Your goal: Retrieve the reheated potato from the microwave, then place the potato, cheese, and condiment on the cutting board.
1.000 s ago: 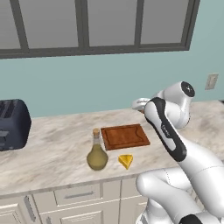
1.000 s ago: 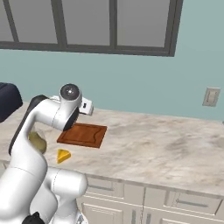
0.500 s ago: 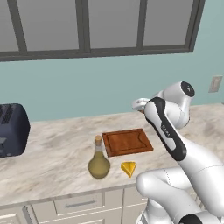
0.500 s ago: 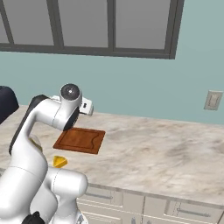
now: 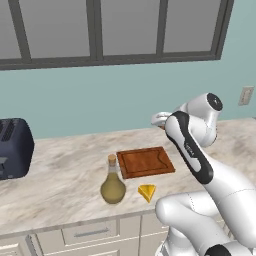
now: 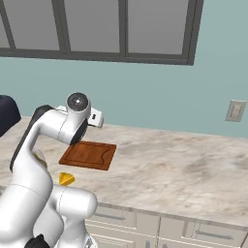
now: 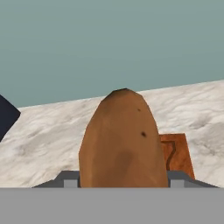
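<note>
So the hand (image 7: pixel 122 186) has the potato (image 7: pixel 123 140) clamped between its fingers, part-way closed around it, and in the hand view the spud fills the middle with the fingers poking out on each side of its base. Behind it you can see the marbled desk (image 7: pixel 48 131) and a corner of the cutting board (image 7: pixel 177 155) peeking out to the right.

From the base cameras, the cutting board (image 5: pixel 146 161) sits on the desk with nothing on it yet. The bottle (image 5: pixel 113 181) stands just off the board's front left corner, and the cheese (image 5: pixel 147 192) wedge lies near the front edge of the desk, close to the bottle but not touching it. There's a dark toaster (image 5: pixel 14 148) way off to the left. In the left base view the hand is up by the wall, above and behind the board's right end, so the potato isn't over the board yet as far as I can tell.

What I'd worry about:
- The potato is round and the grip looks like it's down near one end. If the hand swings fast, it could twist out and drop onto the desk.
- Let go too high and it'll roll right off the board, maybe over the front edge.
- Coming down on the left side risks knocking the bottle, which looks tippy with that narrow neck.
</note>
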